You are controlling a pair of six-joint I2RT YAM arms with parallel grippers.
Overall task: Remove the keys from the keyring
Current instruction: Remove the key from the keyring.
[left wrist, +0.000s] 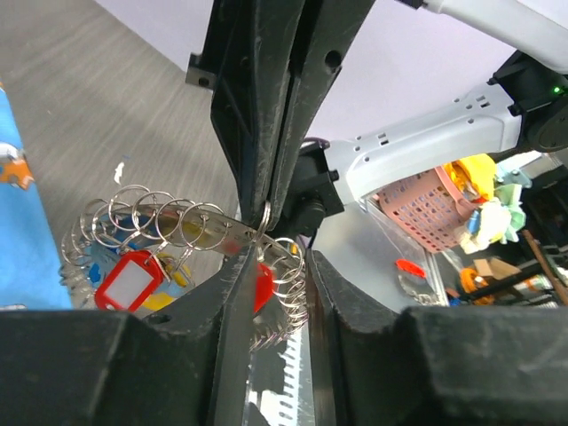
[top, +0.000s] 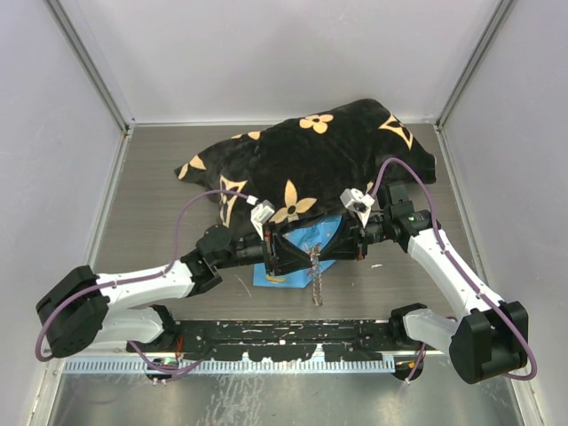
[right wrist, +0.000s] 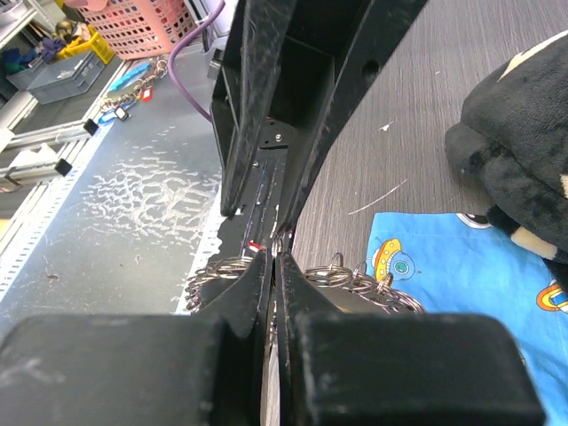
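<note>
The keyring (top: 317, 277) hangs between the two grippers, above the near edge of the blue cloth (top: 286, 266). In the left wrist view it is a row of silver loops (left wrist: 151, 217) carrying keys with red heads (left wrist: 131, 280) and a yellow one (left wrist: 174, 279). My right gripper (right wrist: 275, 264) is shut on the keyring, with loops (right wrist: 364, 282) sticking out on both sides of its fingers. My left gripper (left wrist: 273, 306) faces it tip to tip. Its jaws stand a little apart, with a coil of loops (left wrist: 288, 293) and a red key head (left wrist: 263, 286) in the gap.
A black cushion (top: 311, 155) with tan flowers lies behind the grippers, partly over the blue cloth (right wrist: 461, 266). White enclosure walls stand at the left, back and right. A pink basket (left wrist: 417, 209) and other clutter sit beyond the table's near metal edge.
</note>
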